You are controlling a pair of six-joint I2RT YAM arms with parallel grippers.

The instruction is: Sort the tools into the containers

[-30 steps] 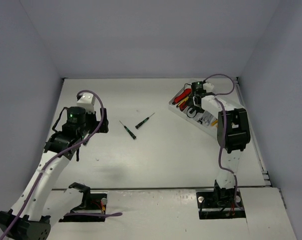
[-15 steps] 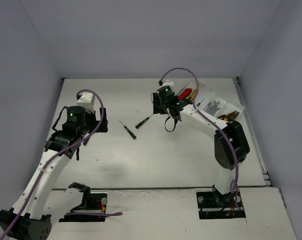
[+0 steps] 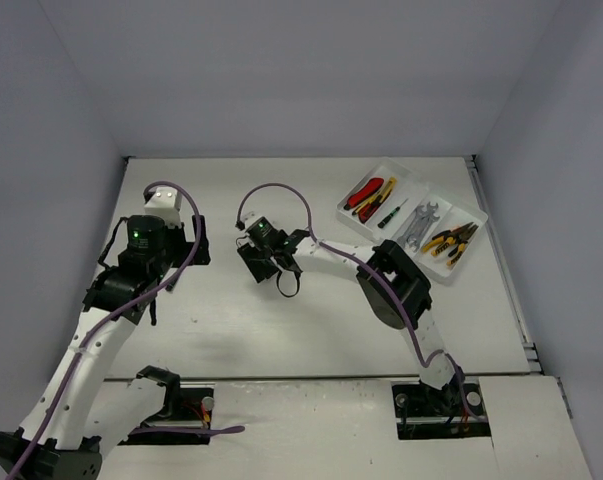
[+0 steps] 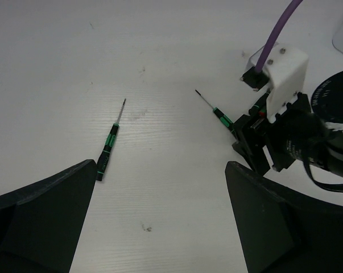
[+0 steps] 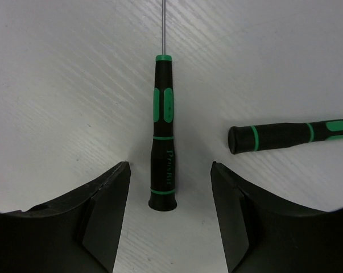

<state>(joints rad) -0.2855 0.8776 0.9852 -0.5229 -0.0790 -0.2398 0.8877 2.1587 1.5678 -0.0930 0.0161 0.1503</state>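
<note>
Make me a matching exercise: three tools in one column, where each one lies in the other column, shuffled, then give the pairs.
Tools
1. yellow-handled pliers
2. red and yellow utility knives
3. black-green screwdriver between the right gripper open jaws

Places
A. flat on the white table
B. leftmost compartment of the white translucent plastic tray, seen from the top view
C. rightmost compartment of that tray

Pairs: 1-C, 2-B, 3-A
</note>
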